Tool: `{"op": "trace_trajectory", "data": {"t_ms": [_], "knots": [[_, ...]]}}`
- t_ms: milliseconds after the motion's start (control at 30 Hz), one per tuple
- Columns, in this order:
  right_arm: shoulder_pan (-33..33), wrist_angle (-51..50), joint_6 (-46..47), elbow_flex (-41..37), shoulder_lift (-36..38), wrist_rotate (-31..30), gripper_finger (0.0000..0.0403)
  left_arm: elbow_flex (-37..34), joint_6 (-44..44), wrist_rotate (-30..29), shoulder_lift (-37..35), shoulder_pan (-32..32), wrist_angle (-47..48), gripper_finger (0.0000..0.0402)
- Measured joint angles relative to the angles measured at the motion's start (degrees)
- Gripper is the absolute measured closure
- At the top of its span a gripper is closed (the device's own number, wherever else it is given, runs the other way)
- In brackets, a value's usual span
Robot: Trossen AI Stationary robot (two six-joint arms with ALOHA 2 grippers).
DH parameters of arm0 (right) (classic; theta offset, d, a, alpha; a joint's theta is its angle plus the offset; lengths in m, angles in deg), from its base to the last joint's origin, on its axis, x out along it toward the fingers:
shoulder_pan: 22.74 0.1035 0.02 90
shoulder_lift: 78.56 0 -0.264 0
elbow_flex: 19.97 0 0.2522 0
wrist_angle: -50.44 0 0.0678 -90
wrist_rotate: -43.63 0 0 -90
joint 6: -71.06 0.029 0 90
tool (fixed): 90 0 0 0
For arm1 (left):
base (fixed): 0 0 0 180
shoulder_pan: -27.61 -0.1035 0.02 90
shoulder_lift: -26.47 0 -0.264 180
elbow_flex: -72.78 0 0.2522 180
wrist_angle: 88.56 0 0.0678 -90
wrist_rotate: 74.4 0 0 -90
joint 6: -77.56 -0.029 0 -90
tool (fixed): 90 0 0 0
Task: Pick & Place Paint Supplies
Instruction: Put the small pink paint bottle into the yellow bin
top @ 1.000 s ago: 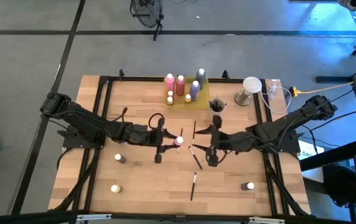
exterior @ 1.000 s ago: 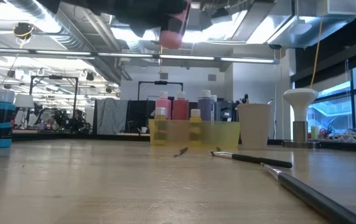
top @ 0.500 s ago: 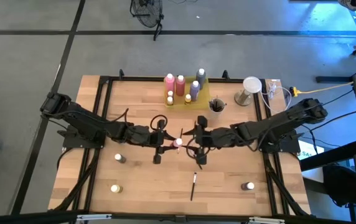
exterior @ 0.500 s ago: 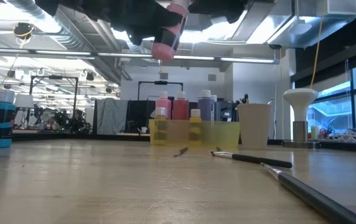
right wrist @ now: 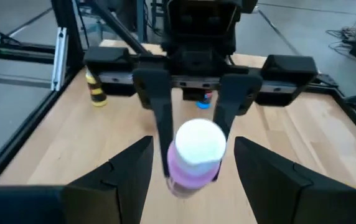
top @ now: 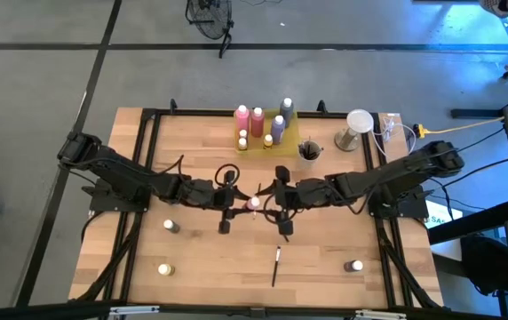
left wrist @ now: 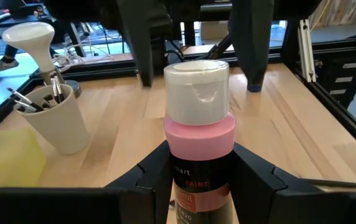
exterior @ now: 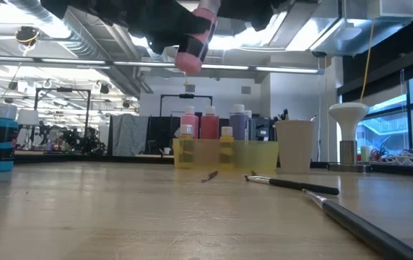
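Left gripper (left wrist: 196,180) clamps pink bottle (left wrist: 196,149) above table centre, white cap fwd (toward right arm). Right gripper (right wrist: 193,168) faces it, fingers wide either side of cap, not touching.

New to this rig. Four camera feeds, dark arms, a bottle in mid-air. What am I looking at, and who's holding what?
It is a table robot with two dark arms, each ending in a two-finger gripper. One camera looks straight down, one sits at table-top height, and one rides on each wrist.

The left gripper is shut on a pink paint bottle with a white cap, lifted above the wooden table. The right gripper faces it with fingers open on either side of the cap, not yet gripping.

At the back stand a translucent yellow tray of bottles and a grey-beige cup of brushes. Thin dark-handled paintbrushes and small pale-capped bottles lie scattered on the table.
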Motion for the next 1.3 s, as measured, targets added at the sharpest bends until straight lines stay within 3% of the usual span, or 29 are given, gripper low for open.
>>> {"op": "trace_trajectory", "data": {"t_ms": [867,1300], "knots": [[-3.3,1.86,0.22,-0.09,-2.38,4.39,0.0177,0.0,-0.05,0.0,0.09,-1.15,-0.28,0.0277],[-4.04,2.75,0.39,-0.07,-2.75,5.49,0.027,0.0,-0.43,-0.17,0.09,-1.13,0.24,0.0277]]}}
